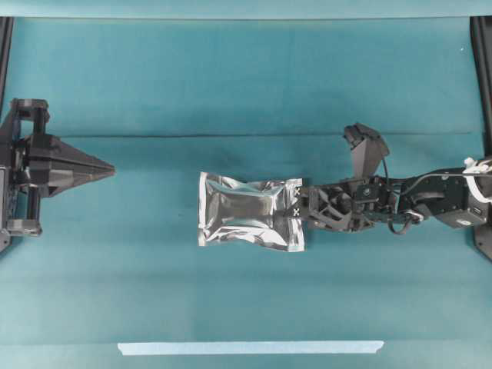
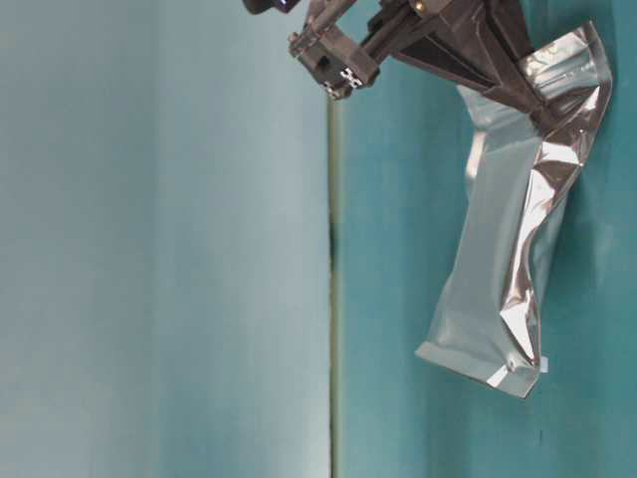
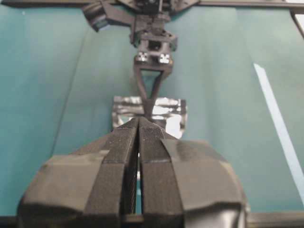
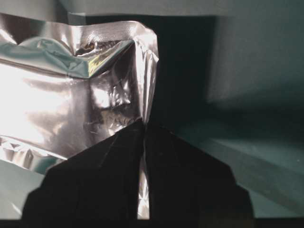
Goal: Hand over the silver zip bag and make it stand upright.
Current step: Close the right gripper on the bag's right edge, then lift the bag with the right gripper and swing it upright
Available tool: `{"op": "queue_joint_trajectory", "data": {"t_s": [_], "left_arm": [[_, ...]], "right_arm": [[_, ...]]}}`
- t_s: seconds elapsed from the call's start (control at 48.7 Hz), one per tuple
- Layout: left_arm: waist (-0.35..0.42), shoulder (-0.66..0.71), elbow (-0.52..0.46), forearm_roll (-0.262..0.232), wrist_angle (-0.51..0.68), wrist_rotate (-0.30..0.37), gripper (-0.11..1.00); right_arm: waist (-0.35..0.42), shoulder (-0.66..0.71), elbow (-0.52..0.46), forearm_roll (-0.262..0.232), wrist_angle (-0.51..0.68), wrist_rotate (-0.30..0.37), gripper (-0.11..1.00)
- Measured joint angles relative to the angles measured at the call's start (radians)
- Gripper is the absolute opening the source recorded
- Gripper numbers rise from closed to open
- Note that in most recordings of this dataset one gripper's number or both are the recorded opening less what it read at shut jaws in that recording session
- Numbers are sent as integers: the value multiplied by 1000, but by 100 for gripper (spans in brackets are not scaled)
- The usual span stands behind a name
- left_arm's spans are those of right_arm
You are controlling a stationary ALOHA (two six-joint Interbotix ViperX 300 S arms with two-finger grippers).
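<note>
The silver zip bag (image 1: 246, 209) lies crinkled on the teal cloth in the middle of the overhead view. My right gripper (image 1: 294, 202) reaches in from the right and is shut on the bag's right edge. The right wrist view shows foil (image 4: 71, 104) pinched between the black fingertips of that gripper (image 4: 144, 124). In the table-level view the bag (image 2: 508, 269) bows away from the gripper (image 2: 532, 105). My left gripper (image 1: 111, 167) is at the far left, shut and holding nothing. Its closed tips (image 3: 139, 121) point at the bag (image 3: 166, 108), well short of it.
A pale tape strip (image 1: 250, 347) runs along the table's front edge and also shows in the left wrist view (image 3: 275, 109). Dark frame posts (image 1: 480, 46) stand at the back corners. A fold in the cloth (image 1: 231, 137) crosses the table behind the bag.
</note>
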Motion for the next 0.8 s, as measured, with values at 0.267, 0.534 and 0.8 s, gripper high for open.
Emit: {"op": "queue_joint_trajectory", "data": {"t_s": [0.267,0.534,0.8], "left_arm": [[-2,0,3,-2,0,-9,-1],[0,-3,3,0,46,-12,-1],[0,-41,3,-2,49,-21,-1]], "right_arm": [[-2,-9,-9,-2,17,-78,2],[-34,-106,-86,-20,298,-307,2],[-103,-184,-250,-57,617,-514,2]]}}
